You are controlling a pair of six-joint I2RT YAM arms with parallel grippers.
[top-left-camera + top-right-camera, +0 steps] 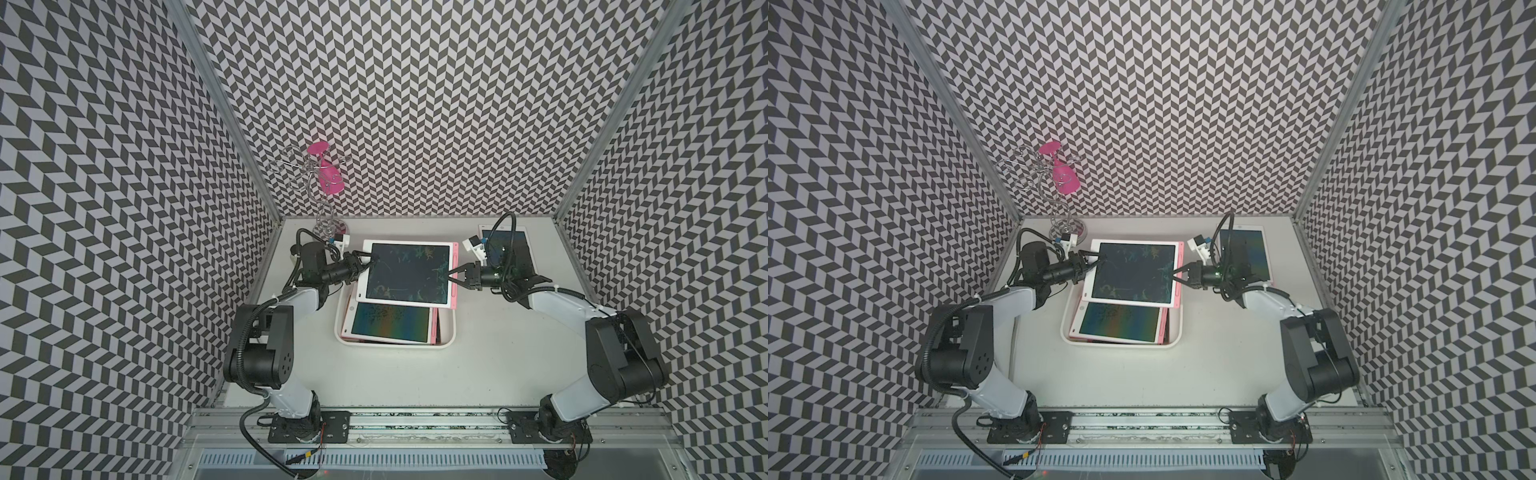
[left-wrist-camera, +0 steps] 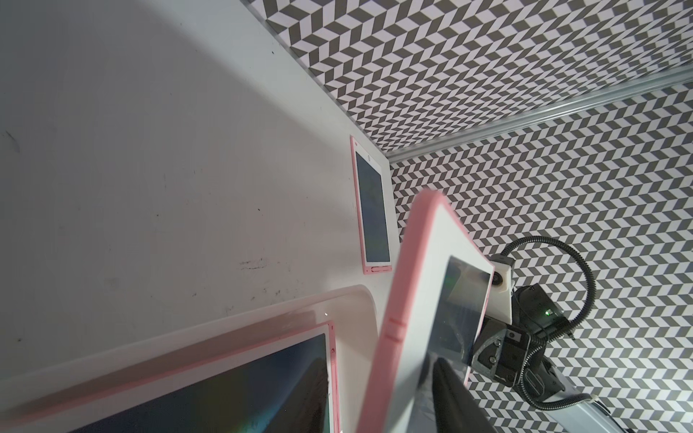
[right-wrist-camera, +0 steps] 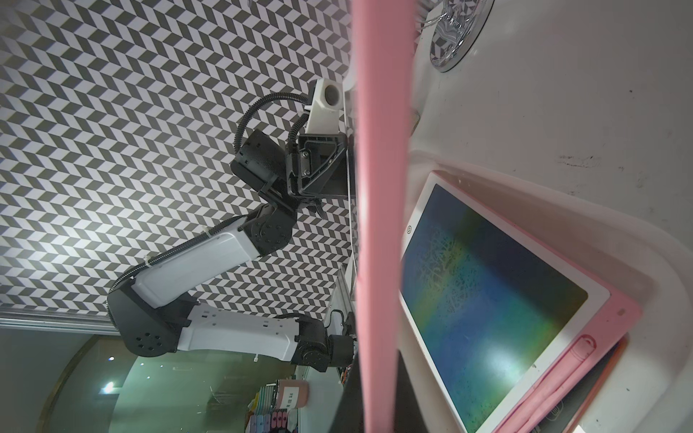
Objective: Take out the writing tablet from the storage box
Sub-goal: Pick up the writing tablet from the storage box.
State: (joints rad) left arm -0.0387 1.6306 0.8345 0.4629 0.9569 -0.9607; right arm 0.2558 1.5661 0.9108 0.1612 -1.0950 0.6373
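A writing tablet (image 1: 409, 272) (image 1: 1131, 272) with a white front, dark screen and pink back hangs level above the far end of the storage box (image 1: 453, 330) (image 1: 1177, 332), between both grippers. My right gripper (image 1: 451, 276) (image 3: 377, 354) is shut on its right edge, with the pink rim between the two dark fingers. My left gripper (image 1: 368, 261) (image 1: 1094, 259) straddles the tablet's left corner with its jaws spread. One of its fingers (image 2: 453, 393) shows over the screen side, and the other is hidden. A second tablet (image 1: 390, 322) (image 3: 487, 300) lies in the white box on top of more tablets.
Another tablet (image 1: 524, 243) (image 2: 371, 217) lies flat on the table at the back right, partly under my right arm. A wire stand (image 1: 328, 226) with a pink cup (image 1: 328, 176) hanging on it stands at the back left corner. Patterned walls close in three sides.
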